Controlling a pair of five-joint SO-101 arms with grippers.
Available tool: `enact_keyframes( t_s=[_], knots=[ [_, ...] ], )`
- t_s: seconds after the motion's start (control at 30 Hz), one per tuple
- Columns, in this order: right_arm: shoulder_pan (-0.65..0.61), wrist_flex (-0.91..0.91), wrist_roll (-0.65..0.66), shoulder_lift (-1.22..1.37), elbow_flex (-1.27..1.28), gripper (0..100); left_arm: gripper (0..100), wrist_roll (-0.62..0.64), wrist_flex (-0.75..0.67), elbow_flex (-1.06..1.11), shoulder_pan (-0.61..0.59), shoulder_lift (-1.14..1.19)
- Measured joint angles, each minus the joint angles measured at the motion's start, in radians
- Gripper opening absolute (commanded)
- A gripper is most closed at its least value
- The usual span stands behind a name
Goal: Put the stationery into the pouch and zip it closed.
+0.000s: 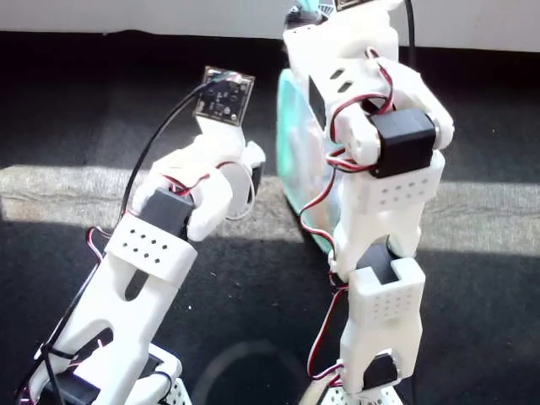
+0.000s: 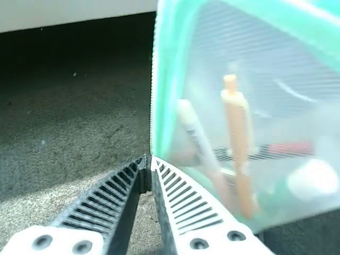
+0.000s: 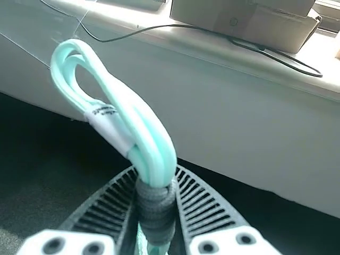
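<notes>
soft, light mesh pouch [image 2: 276,101], pens [image 2: 240,154] inside, held upright; left end effector [image 2: 150,160] pinches its edge seam, right end effector [image 3: 155,178] clamps its limp loop [image 3: 114,106], likely the surest hold

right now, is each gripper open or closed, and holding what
Left gripper: fingers shut, pinching the corner of the pouch.
Right gripper: fingers shut on the pouch's mint loop.

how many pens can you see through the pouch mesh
2: an orange pen in the pouch, a white pen angled beside it. A blurred red item may be a third.
</notes>
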Motion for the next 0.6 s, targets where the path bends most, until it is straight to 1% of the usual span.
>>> enact_keyframes(
  t_s=[0.17,0.27,0.37,0.47,0.6],
  knots=[
    [0.0,0.0,-0.002,0.0,0.0,0.6,1,0.0,0.012,-0.002,0.021,-0.114],
    [0.0,0.028,-0.002,-0.002,0.0,0.6,1,0.0,0.012,-0.002,-0.051,-0.19],
    [-0.002,0.089,-0.002,-0.011,0.0,0.6,1,0.0,-0.006,-0.002,-0.155,-0.252],
    [-0.002,0.15,-0.002,-0.041,0.0,0.6,1,0.002,-0.058,-0.002,-0.239,-0.269],
    [-0.023,0.206,-0.002,-0.074,0.0,0.6,1,0.002,-0.181,-0.002,-0.301,-0.21]
  ],
)
